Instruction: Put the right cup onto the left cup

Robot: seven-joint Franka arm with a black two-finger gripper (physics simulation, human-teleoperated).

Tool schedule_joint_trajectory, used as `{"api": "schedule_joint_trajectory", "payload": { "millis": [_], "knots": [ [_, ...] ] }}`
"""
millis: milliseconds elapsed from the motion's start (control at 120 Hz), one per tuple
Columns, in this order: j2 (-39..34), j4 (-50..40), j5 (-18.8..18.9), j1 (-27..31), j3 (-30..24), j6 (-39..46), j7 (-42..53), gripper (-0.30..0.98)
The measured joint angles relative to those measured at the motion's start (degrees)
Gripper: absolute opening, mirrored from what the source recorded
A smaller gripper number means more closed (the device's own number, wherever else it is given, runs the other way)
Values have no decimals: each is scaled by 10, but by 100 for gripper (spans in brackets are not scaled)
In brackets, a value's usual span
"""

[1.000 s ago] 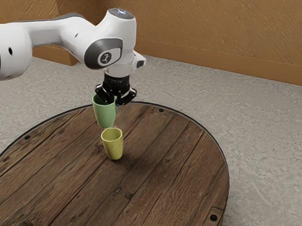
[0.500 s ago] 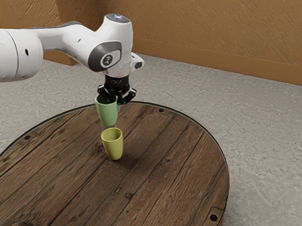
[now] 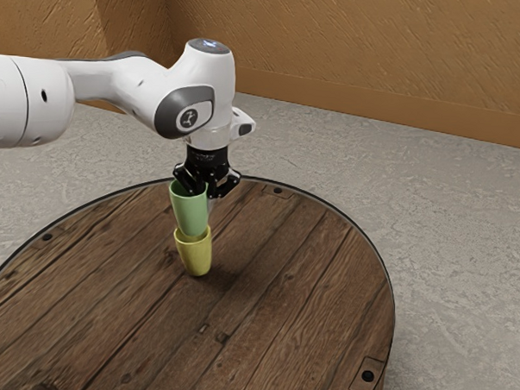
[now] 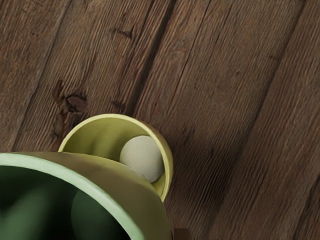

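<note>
The gripper (image 3: 205, 191) is closed on the green cup (image 3: 189, 214), pinching its wall at the rim on the exterior view's right side. The green cup is roughly upright, its base over the mouth of the yellow cup (image 3: 197, 260), perhaps just inside it. The yellow cup stands upright on the far part of the worktop (image 3: 291, 283). A pale round shape (image 4: 141, 157) shows inside the yellow cup.
</note>
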Motion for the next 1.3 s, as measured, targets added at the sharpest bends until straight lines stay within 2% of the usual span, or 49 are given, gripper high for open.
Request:
{"api": "schedule_joint_trajectory", "payload": {
  "millis": [233,1300],
  "knots": [
    [-17,-21,0,0,4,1,-4,-9],
    [16,-8,5,3,12,24,-5,-9]
  ]
}}
